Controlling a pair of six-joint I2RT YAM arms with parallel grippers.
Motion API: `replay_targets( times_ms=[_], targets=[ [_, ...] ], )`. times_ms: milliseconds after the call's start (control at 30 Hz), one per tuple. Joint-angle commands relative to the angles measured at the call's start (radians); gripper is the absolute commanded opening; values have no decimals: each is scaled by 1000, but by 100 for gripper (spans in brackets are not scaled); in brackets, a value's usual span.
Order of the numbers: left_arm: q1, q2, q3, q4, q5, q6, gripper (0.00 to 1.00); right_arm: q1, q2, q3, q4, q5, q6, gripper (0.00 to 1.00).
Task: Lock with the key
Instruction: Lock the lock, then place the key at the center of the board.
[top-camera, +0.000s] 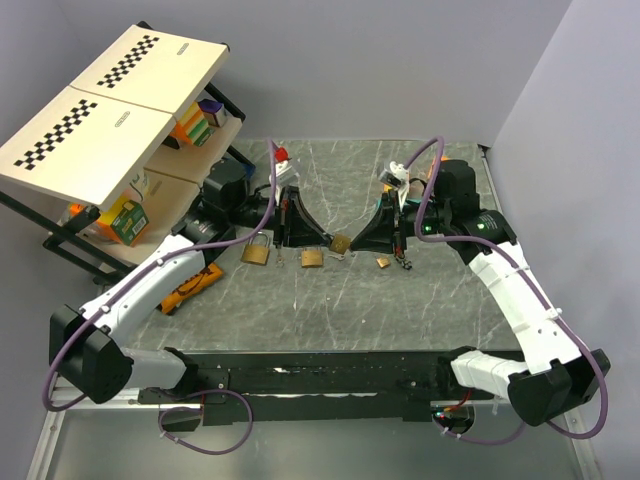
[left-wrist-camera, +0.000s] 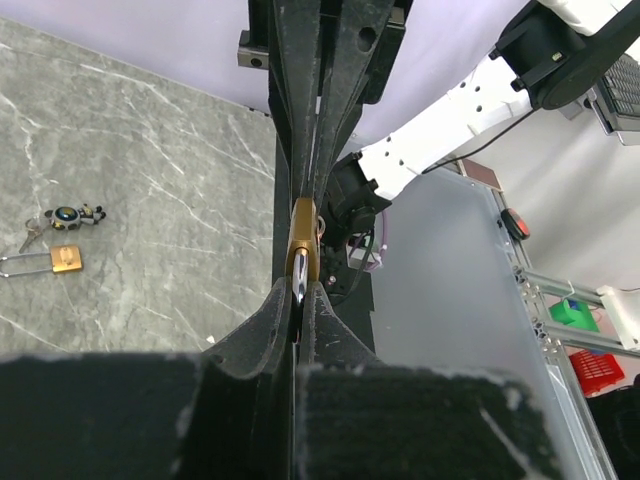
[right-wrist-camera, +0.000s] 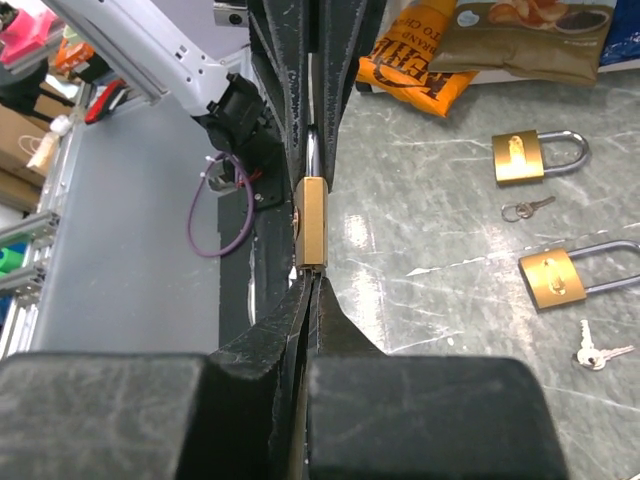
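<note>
Sharing one small brass padlock, jaws of the left gripper clamp its shackle, the right gripper its key. The key looks tiny, stiff, slippery: pinch its bow.

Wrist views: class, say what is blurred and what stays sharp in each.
Left wrist view: left hand blurred to a dark mass nearest the lens, table veins sharp. Right wrist view: right hand equally blurred up close, two loose padlocks crisp.
</note>
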Motion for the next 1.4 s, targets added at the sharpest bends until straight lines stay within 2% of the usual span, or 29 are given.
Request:
replay_targets(
  times_ms=[0,200,367,467,633,767,933,1067,1367],
  targets=[
    [46,1,53,82,20,-29,1,-17,-29,32,-109,-1,-89,0],
    [62,11,71,66,31,-19,1,-66,-49,7,-151,1,-139,0],
    [72,13,76,41,32,12,1,-129,-35,21,-285,-7,-236,0],
    [86,19,84,17,26,36,1,-213,-15,18,-394,-6,-334,0],
    [88,33,99,-69,-20,110,1,-447,58,-22,-441,88,-441,0],
    [88,54,117,-137,-38,155,1,-606,161,-43,-390,230,-506,0],
    [89,50,104,-148,-49,185,1,-756,328,-34,-254,416,-435,0],
    [88,56,99,-177,-60,219,1,-791,452,-14,-200,493,-391,0],
    [89,67,82,-201,-84,270,1,-791,589,-63,-76,619,-279,0]
  ],
)
